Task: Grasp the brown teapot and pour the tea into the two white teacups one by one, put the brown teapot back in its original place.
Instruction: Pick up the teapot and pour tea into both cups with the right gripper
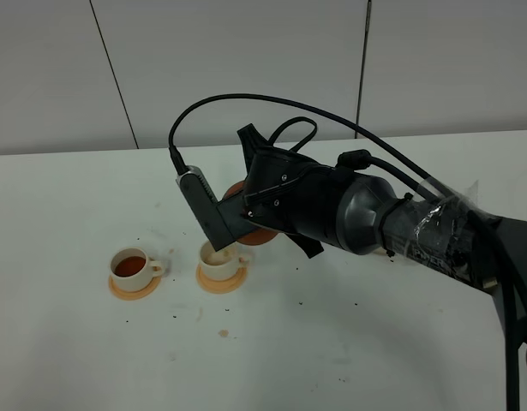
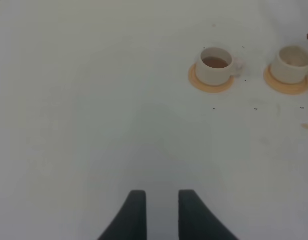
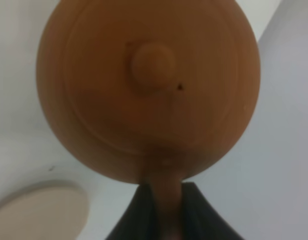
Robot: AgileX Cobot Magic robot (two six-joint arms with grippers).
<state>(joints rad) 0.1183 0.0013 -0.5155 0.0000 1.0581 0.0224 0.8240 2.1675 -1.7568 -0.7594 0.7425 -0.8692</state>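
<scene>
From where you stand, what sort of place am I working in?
Probably a lab test bench, not a kitchen: a white table, a plain panelled wall behind, and only a tea set, two white teacups on orange coasters and the brown teapot.

Brown teapot [image 3: 148, 90]: clay-looking, matt, smooth, with faint turned rings on the lid.
Teacup with tea [image 1: 130, 267], other teacup [image 1: 218, 262]: white, ceramic-looking, slight sheen.
Beige disc [image 3: 38, 212]: plain, matt.
Tabletop [image 1: 357, 342]: white, smooth, matt, dotted with dark specks.
Right arm [image 1: 366, 214]: dark housing, soft sheen.
Tape [image 1: 439, 224] around it: clear, glossy, wrinkled.
</scene>
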